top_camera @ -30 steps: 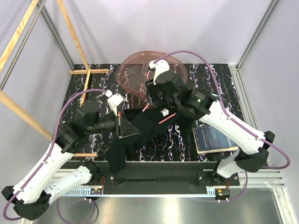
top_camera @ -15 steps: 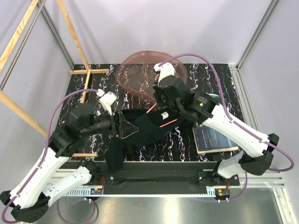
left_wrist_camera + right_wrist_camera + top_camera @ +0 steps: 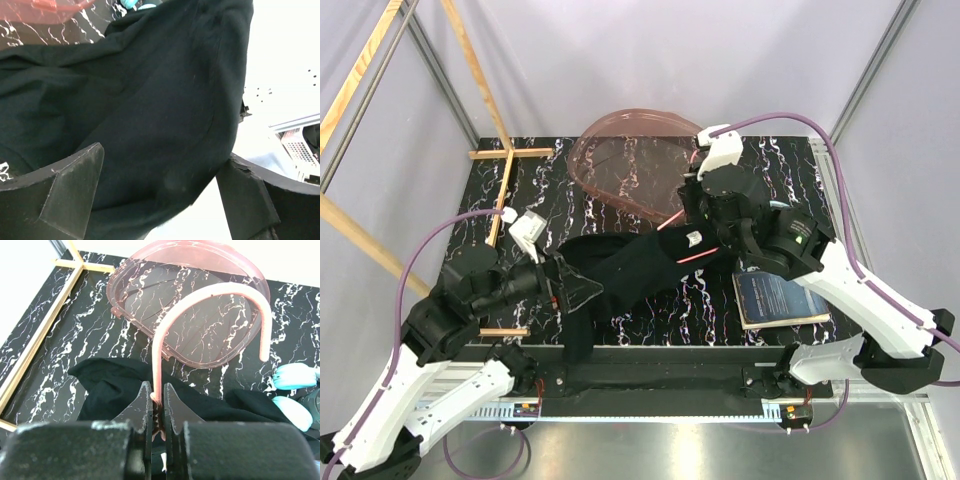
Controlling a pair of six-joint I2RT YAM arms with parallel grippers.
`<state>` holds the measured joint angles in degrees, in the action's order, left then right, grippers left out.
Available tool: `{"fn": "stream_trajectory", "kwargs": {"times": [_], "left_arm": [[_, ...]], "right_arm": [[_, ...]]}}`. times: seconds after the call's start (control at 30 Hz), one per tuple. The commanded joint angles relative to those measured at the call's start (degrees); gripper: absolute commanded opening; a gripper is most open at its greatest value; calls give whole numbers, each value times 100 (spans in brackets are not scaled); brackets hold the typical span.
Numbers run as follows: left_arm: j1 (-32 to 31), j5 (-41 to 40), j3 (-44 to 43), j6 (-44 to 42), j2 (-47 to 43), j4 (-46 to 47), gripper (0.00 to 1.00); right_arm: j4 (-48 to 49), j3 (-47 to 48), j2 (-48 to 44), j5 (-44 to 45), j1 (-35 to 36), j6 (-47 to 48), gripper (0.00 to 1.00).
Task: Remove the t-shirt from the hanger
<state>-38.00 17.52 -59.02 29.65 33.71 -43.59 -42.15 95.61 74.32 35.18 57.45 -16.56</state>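
- R arm: right tool [image 3: 157, 390] is clamped tight on the neck of the hanger [image 3: 215, 290], fingers [image 3: 145, 405] pressed to the pink wire w/ no gap showing.
- Hanger hook arcs up and over toward 1 o'clock in the R wrist view. The wire below the grip runs down into the fabric.
- From above, short bits of pink wire show beside the R tool, at approx 2 o'clock of the shirt's middle. The rest of the hanger is hidden by cloth and arm.
- The black t-shirt [image 3: 630, 268] hangs bunched in the air above the centre of the surface [image 3: 710, 300], stretched between the two tools: L end at 8 o'clock, R end at 2 o'clock.
- One part of the shirt trails toward 6 o'clock, down to the near edge.
- L arm: left tool [image 3: 161, 157] has its fingers set wide apart, w/ a thick fold of shirt filling the space between. Can't tell for sure whether they press on the cloth; it looks like the fabric just sits between them.
- A translucent pink tray [image 3: 615, 160] rests at 12 o'clock of the shirt, tilted, just behind the hanger hook.
- A dark booklet [image 3: 775, 298] lies flat at 4 o'clock, under the R forearm, apart from the shirt.
- Wooden bars [image 3: 510, 153] stand at approx 10 o'clock, at the L edge of the surface.
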Motion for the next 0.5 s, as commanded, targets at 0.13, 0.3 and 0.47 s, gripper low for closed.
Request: {"fn": "stream_trajectory", "kwargs": {"times": [0.13, 0.3, 0.47], "left_arm": [[-6, 287, 225, 94, -313, 184, 83], [3, 384, 216, 94, -278, 185, 58], [3, -248, 137, 172, -383, 141, 9]], "right_arm": [[418, -60, -234, 446, 47, -102, 0], [418, -25, -234, 481, 56, -129, 0], [418, -43, -269, 420, 56, -172, 0]]}}
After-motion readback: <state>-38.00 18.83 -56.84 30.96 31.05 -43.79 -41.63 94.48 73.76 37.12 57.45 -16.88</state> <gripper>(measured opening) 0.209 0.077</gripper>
